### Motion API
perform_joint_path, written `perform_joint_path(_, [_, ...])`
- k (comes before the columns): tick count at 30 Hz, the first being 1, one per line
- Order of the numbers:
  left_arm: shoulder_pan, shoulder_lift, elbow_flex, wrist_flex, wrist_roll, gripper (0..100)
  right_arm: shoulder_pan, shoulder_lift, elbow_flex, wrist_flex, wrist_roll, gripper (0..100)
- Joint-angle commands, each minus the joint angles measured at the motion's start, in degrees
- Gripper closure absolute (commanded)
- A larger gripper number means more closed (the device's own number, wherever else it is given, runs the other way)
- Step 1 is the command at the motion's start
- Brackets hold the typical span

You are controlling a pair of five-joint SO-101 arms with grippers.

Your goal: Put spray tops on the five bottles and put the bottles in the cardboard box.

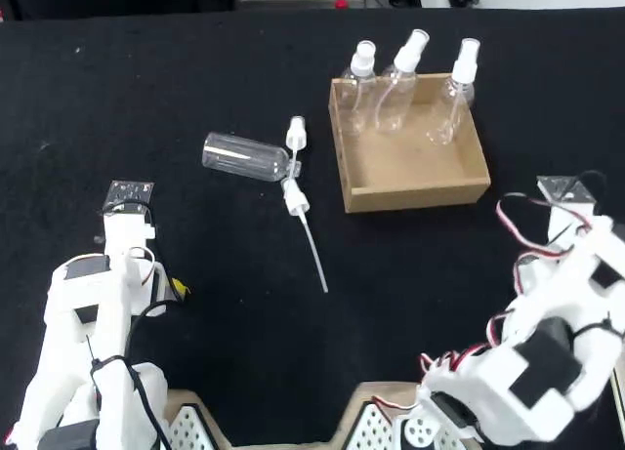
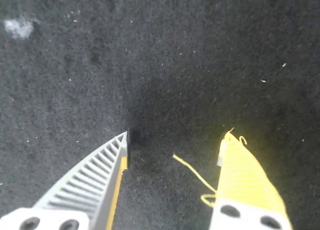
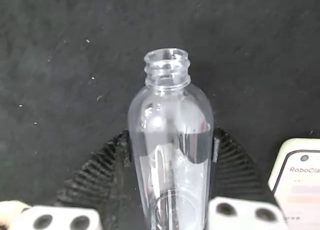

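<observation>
Your right gripper [image 3: 171,136] is clamped on an uncapped bottle [image 3: 169,90], neck pointing straight away from the jaws; left gripper [image 2: 177,136] gapes over bare cloth [image 2: 165,50], holding nothing. The spray top [image 1: 294,198] you need lies mid-frame in the high view, left of the box [image 1: 420,194], its tube slanting lower right; left gripper judged nearer. Left arm [image 1: 88,304] and right arm [image 1: 557,343] sit folded at the bottom corners.

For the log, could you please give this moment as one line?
box: three capped bottles; table: lying bottle, two tops; right gripper: holds uncapped bottle; left gripper: open
</observation>
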Motion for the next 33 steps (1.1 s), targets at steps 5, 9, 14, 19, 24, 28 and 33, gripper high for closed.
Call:
perform_joint_path(5, [-1.45, -1.32, 0.22, -0.7, -0.62, 72, -0.35, 5.14, -16.4, 15.38, -1.41, 65.3])
perform_joint_path(9, [-1.71, -1.32, 0.22, -0.7, -0.62, 72, -1.67, 6.81, -19.03, 17.05, -1.41, 69.0])
perform_joint_path(14, [-1.71, -1.32, 0.22, -0.7, -0.62, 72, -3.87, 9.19, -18.95, 17.05, -1.41, 69.1])
perform_joint_path(19, [-1.71, -1.32, 0.31, -0.7, -0.62, 72, -5.36, 11.12, -19.03, 18.37, -1.49, 69.1])
perform_joint_path(24, [-1.71, -1.32, 0.31, -0.7, -0.62, 72, -4.13, 11.3, -18.68, 15.82, -1.49, 69.1])
perform_joint_path(28, [-1.71, -1.32, 0.31, -0.7, -0.62, 72, -2.64, 11.3, -14.55, 8.79, -1.14, 69.1])
perform_joint_path(33, [-1.71, -1.32, 0.31, -0.7, -0.62, 72, -2.64, 11.3, -10.68, 7.12, 1.76, 69.4])
